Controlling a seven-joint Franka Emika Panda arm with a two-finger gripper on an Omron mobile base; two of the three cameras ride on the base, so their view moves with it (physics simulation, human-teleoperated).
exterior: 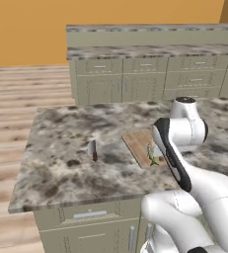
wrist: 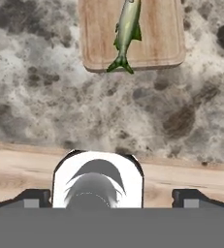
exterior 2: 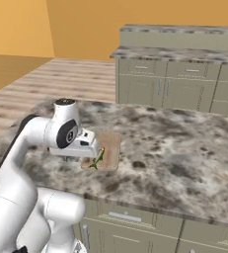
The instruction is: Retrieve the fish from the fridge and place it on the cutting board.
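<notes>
Slim grey-green fish [wrist: 128,30] is laid on light-brown wooden cutting board [wrist: 157,34], gripper [wrist: 111,197] spread empty; placement is judged complete.

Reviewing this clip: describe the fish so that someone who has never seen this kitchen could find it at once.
Start at the marbled grey island counter in front of the robot. Near its middle lies a light-brown wooden cutting board, and the fish lies along it, tail fin just past the board's edge. It is slim and grey-green with a pale belly, unlike the small dark-handled knife lying apart on bare stone.
</notes>
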